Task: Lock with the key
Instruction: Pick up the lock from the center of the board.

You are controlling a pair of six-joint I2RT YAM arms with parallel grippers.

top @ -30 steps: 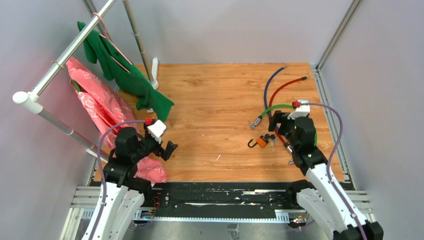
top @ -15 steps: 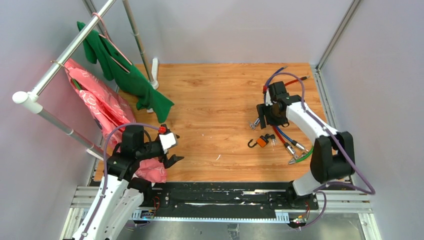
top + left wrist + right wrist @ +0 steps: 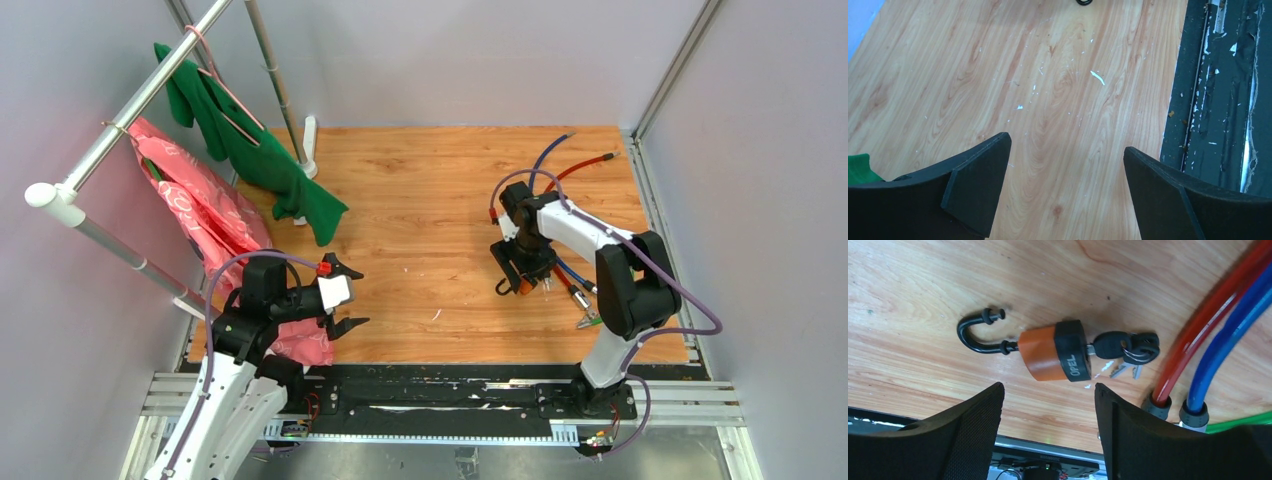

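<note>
An orange padlock (image 3: 1047,355) with a black end lies flat on the wooden table (image 3: 923,280), and its black shackle (image 3: 973,335) stands swung open. A black-headed key (image 3: 1109,344) sits in the lock, with a ring of spare keys (image 3: 1140,347) hanging from it. My right gripper (image 3: 1048,390) hovers open just above the padlock, a finger on each side of it and nothing held. From above, that gripper (image 3: 520,268) covers most of the padlock (image 3: 524,287). My left gripper (image 3: 354,297) is open and empty far to the left, over bare wood (image 3: 1067,142).
Red (image 3: 1208,330), blue (image 3: 1233,335) and green (image 3: 1243,422) cables lie just right of the keys. A rack (image 3: 150,90) at the far left holds a green garment (image 3: 255,150) and a pink one (image 3: 205,215). A black rail (image 3: 440,390) runs along the near edge.
My right arm lowered its gripper over the padlock. My left gripper turned to point right and moved slightly.
</note>
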